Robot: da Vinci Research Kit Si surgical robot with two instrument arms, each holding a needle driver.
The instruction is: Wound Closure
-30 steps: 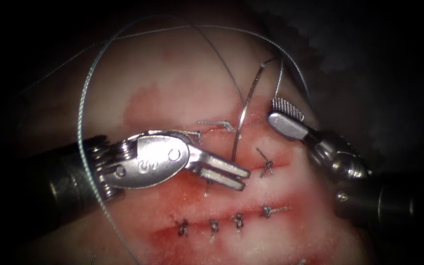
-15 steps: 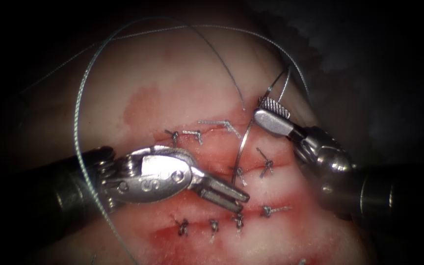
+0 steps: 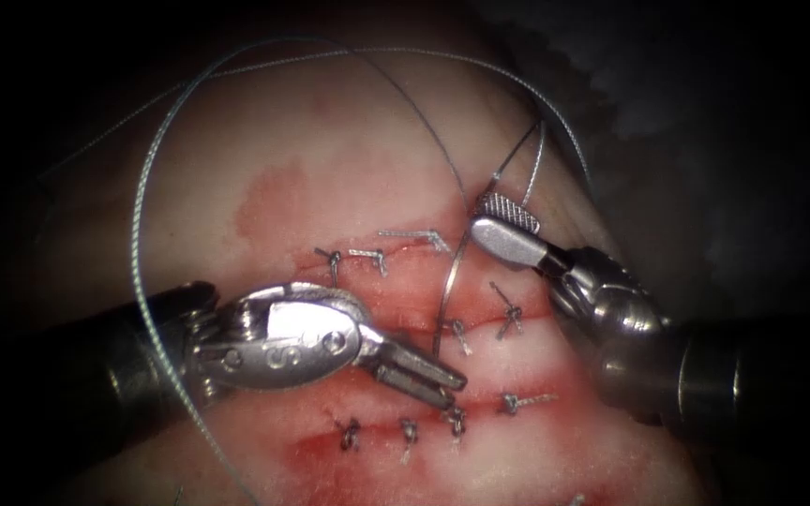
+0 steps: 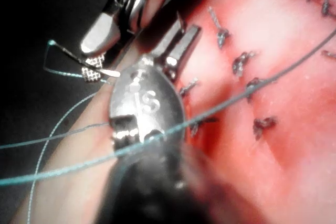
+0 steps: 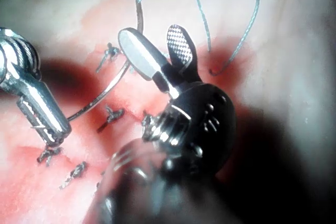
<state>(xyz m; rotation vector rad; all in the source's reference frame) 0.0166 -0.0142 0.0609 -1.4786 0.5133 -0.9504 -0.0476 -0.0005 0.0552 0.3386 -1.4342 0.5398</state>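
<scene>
The tissue [image 3: 330,159] carries three rows of stitches, with red fluid [image 3: 330,454] pooled toward its near edge.

The left tool [image 3: 421,367] reaches in from the tissue's left edge and lies low over the middle row. Its fingers [image 5: 44,114] are pressed together and seem to pinch the needle close to its point end, though the contact is hard to read. The right tool [image 3: 485,215] comes in from the right edge. Its fingers [image 5: 181,43] are spread and grip nothing, with the needle passing just beside their tips.

The thread [image 3: 147,234] sweeps in a wide loop from the far edge, down across the left tool's shaft and off toward the near edge. A second strand arcs over to the needle's blunt end.

The needle [image 3: 457,272] stands steeply between the two tools, above the tissue and, as far as I can judge, not in it. Small dark knots [image 3: 405,433] with cut tails line the near row, with more around the needle's foot.

Risks, as I judge them:
- A grip so near the point could let the needle swivel or slip.
- The loop draped on the left shaft could snag if that arm moves.
- The finished knots beside the left fingers could be caught or nudged.
</scene>
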